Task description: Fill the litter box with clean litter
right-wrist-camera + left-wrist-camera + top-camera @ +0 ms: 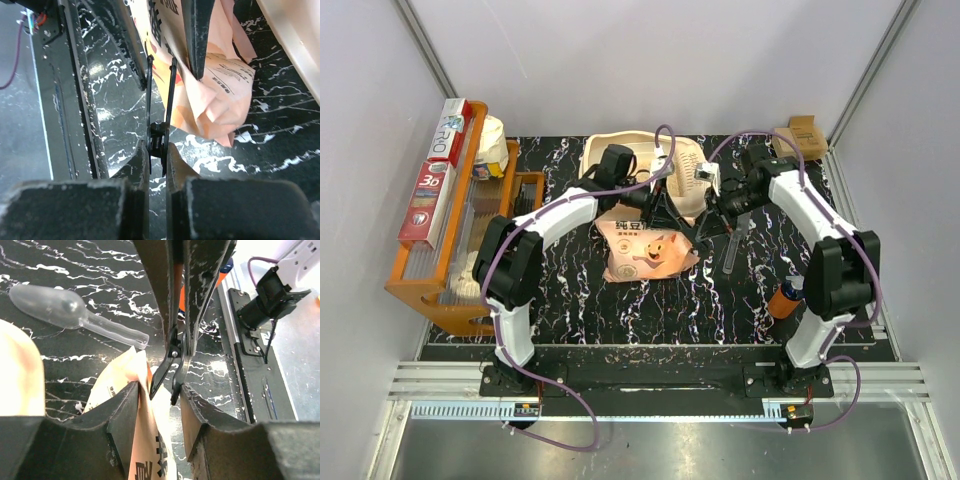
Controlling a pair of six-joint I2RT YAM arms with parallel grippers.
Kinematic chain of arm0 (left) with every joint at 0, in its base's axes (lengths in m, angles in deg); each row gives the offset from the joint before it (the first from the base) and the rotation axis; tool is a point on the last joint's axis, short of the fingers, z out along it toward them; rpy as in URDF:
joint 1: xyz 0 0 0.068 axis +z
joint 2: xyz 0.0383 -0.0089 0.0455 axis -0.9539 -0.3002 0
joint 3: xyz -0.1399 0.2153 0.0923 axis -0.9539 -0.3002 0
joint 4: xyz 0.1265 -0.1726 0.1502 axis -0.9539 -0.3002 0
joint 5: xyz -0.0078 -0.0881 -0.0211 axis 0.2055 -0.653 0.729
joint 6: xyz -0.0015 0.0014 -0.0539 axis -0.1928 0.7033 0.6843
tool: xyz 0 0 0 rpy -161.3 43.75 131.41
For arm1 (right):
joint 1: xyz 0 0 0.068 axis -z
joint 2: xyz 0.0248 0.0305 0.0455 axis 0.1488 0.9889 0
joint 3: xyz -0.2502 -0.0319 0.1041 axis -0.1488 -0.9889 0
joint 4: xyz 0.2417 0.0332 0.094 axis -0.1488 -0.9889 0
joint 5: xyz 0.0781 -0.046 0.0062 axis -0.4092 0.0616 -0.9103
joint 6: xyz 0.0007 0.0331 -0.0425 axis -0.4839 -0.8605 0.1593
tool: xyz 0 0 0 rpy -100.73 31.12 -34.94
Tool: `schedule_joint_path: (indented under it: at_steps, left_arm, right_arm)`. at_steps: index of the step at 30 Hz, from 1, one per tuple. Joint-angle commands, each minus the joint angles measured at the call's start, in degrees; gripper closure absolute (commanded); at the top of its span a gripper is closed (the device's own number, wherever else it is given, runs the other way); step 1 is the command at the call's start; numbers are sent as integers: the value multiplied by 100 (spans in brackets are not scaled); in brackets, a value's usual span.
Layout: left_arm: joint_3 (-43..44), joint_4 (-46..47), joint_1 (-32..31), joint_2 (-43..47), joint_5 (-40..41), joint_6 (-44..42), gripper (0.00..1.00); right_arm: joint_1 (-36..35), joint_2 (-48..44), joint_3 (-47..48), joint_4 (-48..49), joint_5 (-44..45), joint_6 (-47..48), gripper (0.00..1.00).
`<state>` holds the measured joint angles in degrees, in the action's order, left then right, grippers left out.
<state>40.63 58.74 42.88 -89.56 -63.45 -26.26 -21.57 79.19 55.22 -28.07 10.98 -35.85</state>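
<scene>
A pink-and-white printed plastic bag lies on the black marbled bench, at 6 o'clock from the cream-beige plastic litter box. No clean litter shows anywhere, so it is presumably sealed in the bag, and the box's floor is mostly hidden by the arms.

The right claw is pressed together on a small black spring clip just off the bag's crumpled mouth, probably to get the closure out of the way. The left claw stands apart, straddling the bag's top edge. This likely steadies the bag, though I cannot tell whether it is pinching it.

A clear plastic scoop waits at 3 o'clock from the bag, handy for ladling. Pouring has not yet begun.
</scene>
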Motion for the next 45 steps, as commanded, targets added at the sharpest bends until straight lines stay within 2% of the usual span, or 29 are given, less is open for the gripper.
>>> schedule_joint_path:
  at_steps: [1, 4, 8, 13, 14, 18, 24, 34, 45]
  left_arm:
    - [261, -57, 91, 138, -55, -318, 58]
    - [182, -145, 126, 156, -12, -458, 59]
    - [68, -40, 109, 138, 33, -511, 66]
    - [32, 30, 56, 121, -11, -581, 82]
    - [24, 30, 30, 130, -55, -564, 88]
    - [-82, -23, -6, 200, -108, -599, 100]
    - [-293, -49, -23, 428, -169, -634, 100]
    - [-416, 21, -23, 595, -178, -529, 100]
    - [-451, 215, -23, 613, -73, -380, 100]
  right_arm:
    - [18, -924, 275, -784, 179, 791, 100]
    - [27, -1354, 232, -881, 531, 1125, 100]
    - [18, -1514, 275, -890, 1242, 1643, 100]
    - [10, -1224, 494, -969, 1753, 1961, 100]
    - [10, -1067, 608, -987, 1805, 2022, 100]
    - [-25, -802, 837, -899, 2060, 2163, 100]
    - [-192, -468, 1058, -996, 2403, 2470, 100]
    - [-535, -143, 1172, -1189, 2447, 2523, 100]
    - [-579, -186, 1330, -1514, 2325, 2409, 100]
